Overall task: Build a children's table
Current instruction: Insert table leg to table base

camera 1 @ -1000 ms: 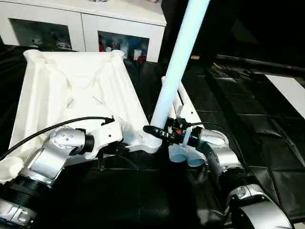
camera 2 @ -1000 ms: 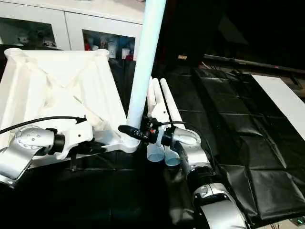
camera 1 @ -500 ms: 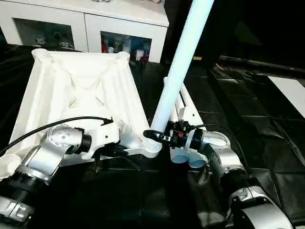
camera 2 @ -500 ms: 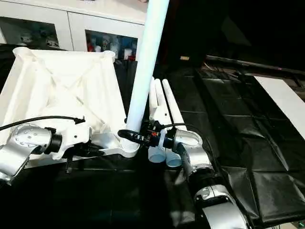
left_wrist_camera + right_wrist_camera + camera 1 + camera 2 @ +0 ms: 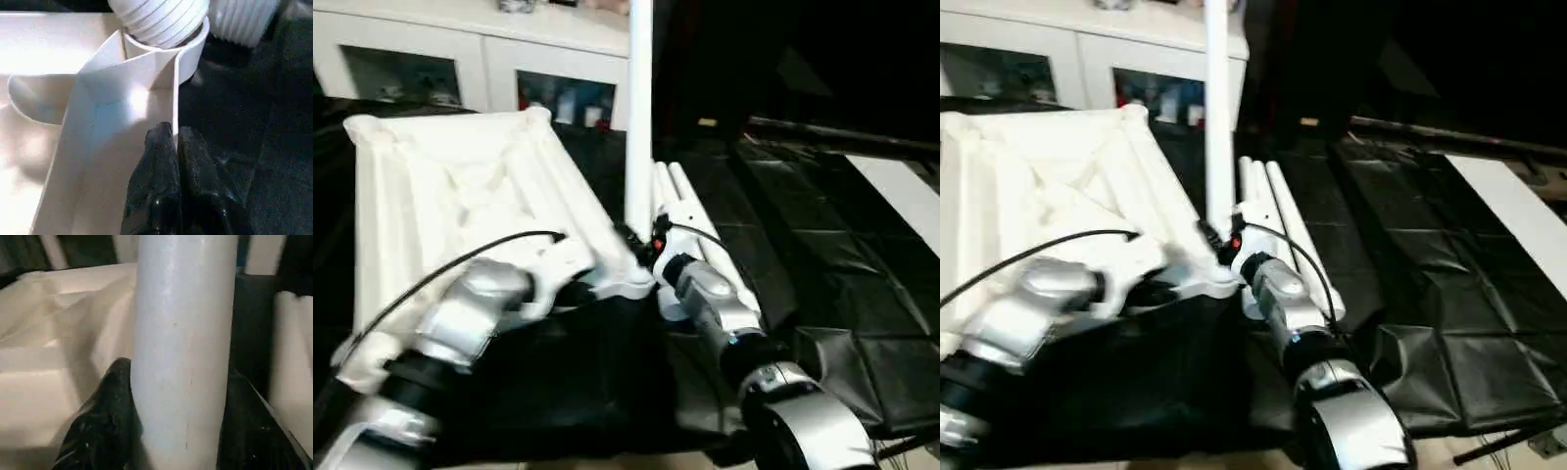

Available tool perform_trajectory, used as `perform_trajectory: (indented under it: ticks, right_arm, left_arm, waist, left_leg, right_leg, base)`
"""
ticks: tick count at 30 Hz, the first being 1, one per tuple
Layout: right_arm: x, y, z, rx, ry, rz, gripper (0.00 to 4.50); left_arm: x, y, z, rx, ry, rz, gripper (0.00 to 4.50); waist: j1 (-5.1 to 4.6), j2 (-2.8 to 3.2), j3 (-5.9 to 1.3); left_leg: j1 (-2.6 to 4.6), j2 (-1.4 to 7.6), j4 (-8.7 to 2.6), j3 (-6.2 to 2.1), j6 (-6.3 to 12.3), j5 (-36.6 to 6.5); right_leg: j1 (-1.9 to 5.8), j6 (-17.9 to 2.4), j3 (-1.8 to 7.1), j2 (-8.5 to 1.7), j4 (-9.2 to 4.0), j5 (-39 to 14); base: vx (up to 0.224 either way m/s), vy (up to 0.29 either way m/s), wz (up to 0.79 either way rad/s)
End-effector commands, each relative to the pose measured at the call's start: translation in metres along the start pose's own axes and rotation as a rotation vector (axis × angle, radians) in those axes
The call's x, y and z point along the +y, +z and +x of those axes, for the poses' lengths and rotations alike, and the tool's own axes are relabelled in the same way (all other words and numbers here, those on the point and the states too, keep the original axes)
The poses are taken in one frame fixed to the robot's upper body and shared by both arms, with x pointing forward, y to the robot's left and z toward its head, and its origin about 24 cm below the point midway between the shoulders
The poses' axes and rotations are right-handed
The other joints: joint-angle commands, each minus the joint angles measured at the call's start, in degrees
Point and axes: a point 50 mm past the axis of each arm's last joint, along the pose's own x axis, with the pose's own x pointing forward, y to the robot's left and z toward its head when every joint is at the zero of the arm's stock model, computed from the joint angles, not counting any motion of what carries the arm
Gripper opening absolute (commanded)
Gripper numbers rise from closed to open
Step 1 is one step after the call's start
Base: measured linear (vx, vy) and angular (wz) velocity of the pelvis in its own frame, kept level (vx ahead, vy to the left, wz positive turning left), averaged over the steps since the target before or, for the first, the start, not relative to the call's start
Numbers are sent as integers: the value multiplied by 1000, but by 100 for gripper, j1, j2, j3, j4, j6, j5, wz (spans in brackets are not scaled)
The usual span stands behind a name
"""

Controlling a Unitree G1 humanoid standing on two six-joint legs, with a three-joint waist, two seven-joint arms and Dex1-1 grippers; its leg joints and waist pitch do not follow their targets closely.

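Nearest: both silver forearms reach in over the black-covered work table (image 5: 862, 294). Left gripper (image 5: 175, 147) has its two black fingers pressed together w/ the thin white edge wall of the table top (image 5: 450, 186) pinched between them, right by the near corner socket (image 5: 188, 46). Right gripper (image 5: 641, 243) is closed around the upright leg (image 5: 639, 117) low down, just above that socket; one black finger (image 5: 105, 416) lies on each side of the tube.

Mid: table top lies upside down, ribs up, flat on the work table. The leg's threaded end sits in the socket, ridges showing above the rim, so prob not fully screwed home. Leg looks about vertical.

Just beside, on the robot's right: spare legs (image 5: 1273, 211) lie side by side, touching, pointing away.

Far: white cabinet (image 5: 460, 59) w/ glass doors.

Handling, my guess: hollow plastic, light, stiff enough but the thin edge wall could flex if squeezed hard. Smooth glossy tube = slippery for twisting, so grip low near the thread where there's less wobble. Hold the top by the rim close to the socket being worked, as it is, so it can't spin
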Motion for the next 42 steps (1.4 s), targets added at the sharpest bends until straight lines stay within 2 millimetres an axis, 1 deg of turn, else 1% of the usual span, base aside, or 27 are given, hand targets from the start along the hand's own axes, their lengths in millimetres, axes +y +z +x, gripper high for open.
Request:
perform_trajectory:
  ticks: [1, 2, 4, 7, 9, 11, 12, 13, 14, 16, 17, 18, 20, 21, 22, 23, 24, 27, 28, 32, 33, 34, 35, 36, 39, 40, 42]
  right_arm:
    - [-21, -54, -21, 241, -217, 21, 184]
    - [-15, -51, -17, 218, -216, 33, 184]
    - [-4, -43, -11, 159, -170, 62, 184]
    - [5, -22, -3, 29, -62, 111, 184]
    - [6, 0, 0, -95, 11, 139, 184]
    - [4, 18, 1, -189, 63, 162, 184]
    - [4, 18, 1, -189, 63, 162, 184]
    - [4, 31, 0, -253, 121, 174, 184]
    - [3, 48, -2, -324, 190, 160, 184]
    - [1, 64, -8, -376, 262, 132, 184]
    - [-1, 73, -12, -399, 302, 108, 184]
    - [-3, 78, -16, -412, 332, 91, 184]
    - [-4, 82, -18, -421, 351, 80, 184]
    - [-7, 87, -22, -432, 369, 71, 184]
    - [-12, 95, -32, -451, 399, 45, 184]
    - [-15, 98, -37, -455, 409, 31, 184]
    - [-15, 98, -37, -455, 409, 31, 184]
    - [-25, 100, -52, -444, 416, -16, 184]
    - [-31, 100, -60, -435, 405, -21, 184]
    - [-40, 90, -73, -385, 351, -32, 184]
    - [-38, 88, -75, -351, 353, -51, 184]
    - [-37, 86, -77, -327, 355, -65, 184]
    - [-36, 84, -79, -294, 352, -84, 184]
    - [-34, 82, -82, -263, 353, -101, 184]
    - [-27, 82, -87, -241, 374, -91, 184]
    - [-22, 83, -90, -237, 401, -76, 184]
    - [-13, 84, -90, -229, 436, -62, 184]
  left_arm:
    - [-9, -11, 14, 95, 73, -66, 0]
    - [-10, -9, 18, 91, 101, -72, 0]
    - [-7, -7, 21, 79, 151, -58, 0]
    - [6, -3, 14, 33, 220, -9, 0]
    - [12, 1, 7, -13, 218, 47, 0]
    - [14, 4, -1, -44, 199, 104, 0]
    - [14, 4, -1, -44, 199, 104, 0]
    - [17, 2, -6, -44, 204, 114, 0]
    - [22, -2, -14, -33, 215, 133, 0]
    - [25, -6, -20, -36, 202, 188, 0]
    - [26, -7, -24, -53, 168, 203, 0]
    - [28, -9, -29, -47, 160, 205, 0]
    - [29, -9, -31, -42, 158, 204, 0]
    - [31, -9, -35, -47, 146, 225, 0]
    - [38, -8, -43, -41, 170, 244, 0]
    - [41, -6, -46, -51, 175, 249, 0]
    - [41, -6, -46, -51, 175, 249, 0]
    - [37, -2, -55, -88, 103, 210, 55]
    - [33, -1, -59, -95, 45, 198, 55]
    - [30, 7, -75, -129, -26, 212, 87]
    - [32, 13, -83, -162, -33, 205, 87]
    - [33, 17, -89, -186, -39, 200, 104]
    - [35, 24, -97, -229, -48, 192, 104]
    - [38, 32, -108, -282, -54, 187, 115]
    - [46, 52, -116, -437, -33, 105, 135]
    - [52, 64, -112, -517, 12, 44, 138]
    - [59, 80, -106, -618, 59, -44, 155]
  waist:
    - [-93, 200, 17]
    - [-85, 207, 14]
    - [-77, 131, -8]
    - [-62, 122, -13]
    - [-65, 143, -53]
    - [-62, 146, -140]
    - [-52, 143, -141]
    - [-22, 116, -213]
    - [0, 91, -258]
    - [-8, 110, -214]
    - [-1, 122, -213]
    - [30, 126, -282]
    - [58, 108, -322]
    - [60, 122, -341]
    - [82, 171, -361]
    - [88, 203, -370]
    - [90, 186, -388]
    - [108, 199, -418]
    - [116, 240, -413]
    - [111, 251, -410]
    - [127, 351, -403]
    - [117, 289, -384]
    - [132, 286, -374]
    - [158, 368, -347]
    - [209, 331, -318]
    - [233, 301, -292]
    - [294, 368, -308]
  left_leg:
    - [45, 198, -569, -176, -147, -3899]
    - [48, 182, -555, -180, -130, -3894]
    - [61, 163, -535, -157, -36, -3759]
    - [15, 162, -538, -144, 61, -3501]
    - [-38, 166, -542, -147, 107, -3340]
    - [-200, 202, -563, -128, 131, -2580]
    - [-234, 211, -570, -125, 154, -2382]
    - [-237, 224, -512, -43, 183, -1730]
    - [-286, 212, -470, 25, 300, -1028]
    - [-269, 199, -469, 85, 421, -1319]
    - [-238, 202, -434, 87, 324, -1759]
    - [-255, 199, -406, 92, 238, -1623]
    - [-257, 199, -374, 138, 225, -1150]
    - [-262, 193, -341, 171, 239, -810]
    - [-301, 162, -314, 189, 278, -469]
    - [-326, 163, -303, 187, 276, -314]
    - [-329, 160, -281, 203, 285, -119]
    - [-302, 125, -227, 221, 241, 193]
    - [-306, 123, -234, 208, 243, 234]
    - [-265, 132, -225, 221, 210, 11]
    - [-249, 136, -227, 212, 167, -120]
    - [-262, 140, -229, 220, 135, -249]
    - [-267, 134, -228, 215, 101, -316]
    - [-241, 127, -233, 220, 15, -517]
    - [-257, 118, -216, 220, -89, -875]
    - [-230, 123, -204, 238, -95, -1042]
    - [-186, 134, -181, 222, -80, -1155]
  right_leg:
    - [-79, -195, 154, -430, -578, -3651]
    - [-83, -175, 153, -435, -582, -3637]
    - [-95, -128, 170, -473, -630, -3751]
    - [-107, -77, 206, -507, -664, -3822]
    - [-60, -112, 220, -517, -633, -3695]
    - [53, -307, 298, -530, -492, -3010]
    - [67, -360, 300, -520, -472, -2805]
    - [55, -581, 357, -517, -380, -2039]
    - [109, -789, 386, -469, -239, -1126]
    - [7, -823, 367, -419, -299, -1520]
    - [-78, -701, 377, -433, -358, -2261]
    - [-51, -647, 397, -448, -329, -2242]
    - [-53, -763, 405, -388, -224, -1457]
    - [-42, -943, 405, -366, -142, -840]
    - [32, -1002, 406, -326, -76, -201]
    - [48, -1041, 404, -311, -17, 120]
    - [64, -1109, 397, -289, 27, 529]
    - [118, -1285, 409, -250, 91, 1205]
    - [144, -1337, 406, -245, 102, 1318]
    - [128, -1470, 398, -237, 90, 1147]
    - [113, -1527, 396, -238, 96, 1043]
    - [122, -1522, 389, -223, 71, 899]
    - [130, -1501, 390, -229, 71, 770]
    - [104, -1434, 396, -226, 27, 445]
    - [94, -1226, 398, -237, -26, -402]
    - [45, -1135, 396, -236, -89, -816]
    - [10, -1026, 389, -244, -103, -1109]
  base:
    - [0, 0, 0]
    - [0, 0, 0]
    - [0, 0, 0]
    - [0, 0, 0]
    - [0, 0, 0]
    - [0, 0, 0]
    - [0, 0, 0]
    - [0, 0, 0]
    - [0, 0, 0]
    - [-6, -33, 1]
    - [45, -77, 3]
    - [45, -77, 3]
    - [64, -66, 6]
    - [65, -60, 7]
    - [70, -51, 1]
    - [61, -39, -5]
    - [61, -39, -5]
    - [0, 0, 0]
    - [0, 0, 0]
    - [0, 0, 0]
    - [0, 0, 0]
    - [0, 0, 0]
    - [0, 0, 0]
    - [0, 0, 0]
    - [0, 0, 0]
    - [-52, -8, 5]
    - [-50, -8, 10]
